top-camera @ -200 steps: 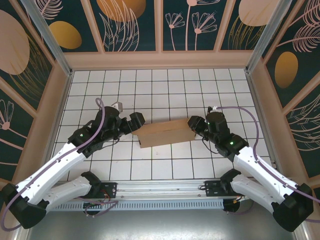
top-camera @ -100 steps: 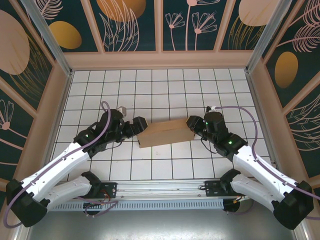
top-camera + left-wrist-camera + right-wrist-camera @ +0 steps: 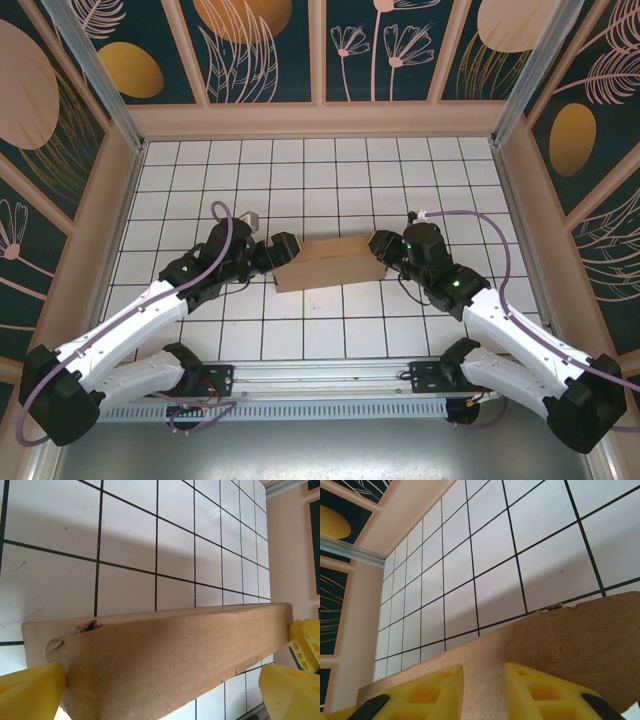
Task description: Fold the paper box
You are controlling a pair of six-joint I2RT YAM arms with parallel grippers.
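The paper box is plain brown cardboard held up above the white tiled floor between the two arms. My left gripper is at its left end. In the left wrist view the yellow fingers stand wide apart and the box's end sits between them, untouched. My right gripper is at the box's right end. In the right wrist view this gripper has its fingers close together, with the cardboard running into the narrow gap. A yellow finger of the right gripper shows past the box's far end.
Wooden walls close the tiled floor at the back and both sides. A metal rail runs along the near edge by the arm bases. Purple cables loop over both arms.
My left arm has moved right, bringing its open fingers round the box's left end. The box and my right gripper have shifted slightly to the left.
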